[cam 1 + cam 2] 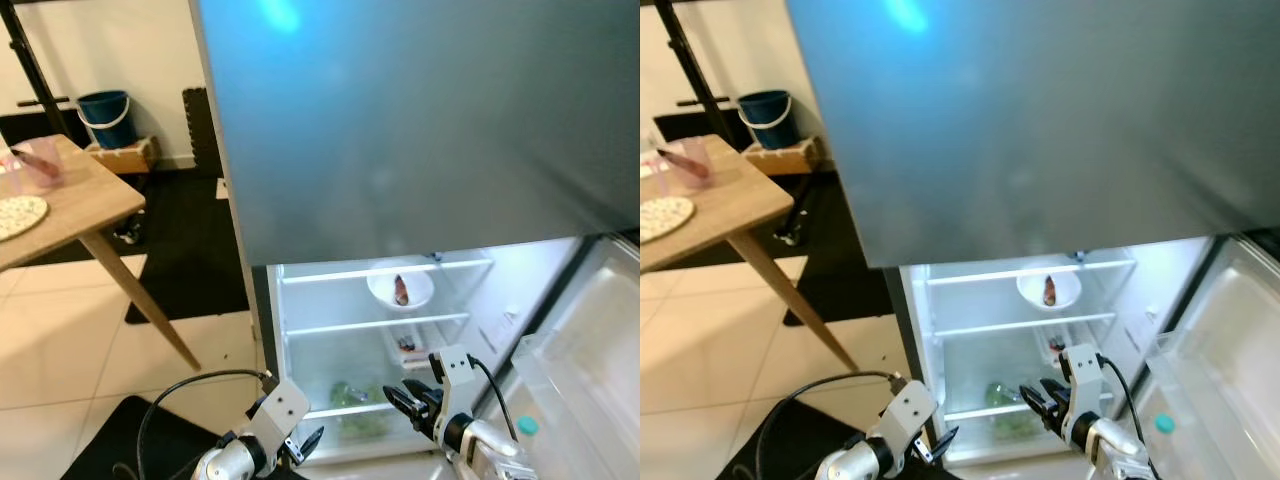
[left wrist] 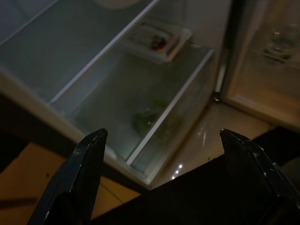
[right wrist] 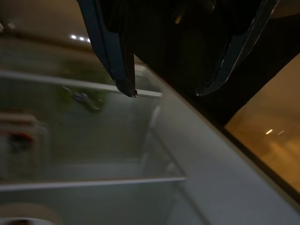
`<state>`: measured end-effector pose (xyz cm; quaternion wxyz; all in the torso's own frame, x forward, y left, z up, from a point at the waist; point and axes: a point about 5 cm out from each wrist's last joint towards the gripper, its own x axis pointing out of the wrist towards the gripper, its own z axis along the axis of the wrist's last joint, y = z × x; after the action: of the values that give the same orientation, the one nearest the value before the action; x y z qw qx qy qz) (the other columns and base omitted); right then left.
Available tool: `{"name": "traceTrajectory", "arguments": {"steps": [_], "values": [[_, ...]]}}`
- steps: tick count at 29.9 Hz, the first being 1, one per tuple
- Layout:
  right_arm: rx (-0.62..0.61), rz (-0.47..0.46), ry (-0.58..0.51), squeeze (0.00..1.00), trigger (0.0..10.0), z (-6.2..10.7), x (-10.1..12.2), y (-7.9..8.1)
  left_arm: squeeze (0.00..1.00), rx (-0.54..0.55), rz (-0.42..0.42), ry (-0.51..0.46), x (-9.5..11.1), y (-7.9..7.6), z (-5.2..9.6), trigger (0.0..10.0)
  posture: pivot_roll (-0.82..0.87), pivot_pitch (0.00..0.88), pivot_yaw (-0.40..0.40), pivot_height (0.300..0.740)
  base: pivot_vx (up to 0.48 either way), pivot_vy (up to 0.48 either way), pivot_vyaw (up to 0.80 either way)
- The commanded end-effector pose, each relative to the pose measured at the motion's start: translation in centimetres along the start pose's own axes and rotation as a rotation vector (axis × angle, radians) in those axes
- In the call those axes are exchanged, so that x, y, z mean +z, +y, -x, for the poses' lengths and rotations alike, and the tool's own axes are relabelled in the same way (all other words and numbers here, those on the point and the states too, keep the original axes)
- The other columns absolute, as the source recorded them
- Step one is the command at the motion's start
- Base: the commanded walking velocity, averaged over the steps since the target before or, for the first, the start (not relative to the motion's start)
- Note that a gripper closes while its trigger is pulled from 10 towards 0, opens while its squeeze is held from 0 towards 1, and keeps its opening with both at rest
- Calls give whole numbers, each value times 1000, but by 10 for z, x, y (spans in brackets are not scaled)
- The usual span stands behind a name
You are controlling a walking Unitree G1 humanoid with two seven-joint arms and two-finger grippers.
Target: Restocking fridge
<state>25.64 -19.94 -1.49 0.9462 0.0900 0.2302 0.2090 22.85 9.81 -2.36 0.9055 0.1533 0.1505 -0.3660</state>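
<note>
The lower fridge compartment (image 1: 300,300) stands open and lit below a closed grey upper door (image 1: 420,120). On its middle shelf sits a white bowl (image 1: 400,288) holding a small brownish item. A small tray (image 2: 157,40) rests on the lowest shelf, and greens (image 1: 350,395) lie in the bottom drawer. My left gripper (image 1: 308,443) hangs open low in front of the fridge's left edge. My right gripper (image 1: 405,405) is open too, held before the bottom drawer, with nothing between its fingers.
The open fridge door (image 1: 590,370) swings out on the right, with a teal-capped item (image 1: 527,427) in its rack. A wooden table (image 1: 60,200) stands at the left with a pink cup (image 1: 38,163) on it. A blue bucket (image 1: 106,115) sits at the back wall. A black mat (image 1: 190,250) covers the floor.
</note>
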Motion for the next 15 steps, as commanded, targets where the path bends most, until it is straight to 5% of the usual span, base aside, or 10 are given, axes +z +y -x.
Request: {"name": "traceTrajectory", "arguments": {"steps": [1,15], "values": [[0,-5,38,0,10000,3,-10,2,0,19,-4,50,-8,6,5,10000,-23,70,-5,740,0,0,0],[10,13,127,0,10000,14,-35,5,0,108,118,246,-51,7,31,10000,-26,68,-5,740,0,0,0]]}}
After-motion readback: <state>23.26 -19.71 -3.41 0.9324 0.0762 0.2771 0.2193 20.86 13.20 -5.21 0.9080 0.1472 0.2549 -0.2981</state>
